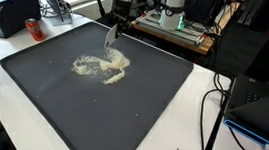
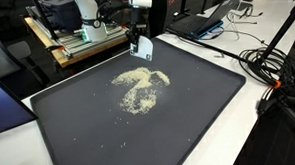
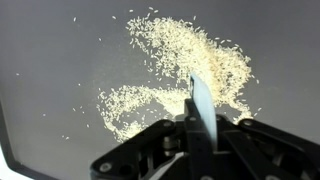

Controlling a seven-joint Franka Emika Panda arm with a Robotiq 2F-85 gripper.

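Pincer [image 3: 198,125] clamped together on a thin, flat, pale blade [image 3: 200,95] above loose, rice-like grains [image 3: 185,50] scattered on a dark matte tray [image 1: 151,107], laptop [image 1: 15,12] well apart.

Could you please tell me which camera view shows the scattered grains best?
The wrist view: the grains fill the middle of the frame and single ones can be told apart, though a pale blade covers a few. Both exterior views show the grains only as a pale smear on the dark mat.
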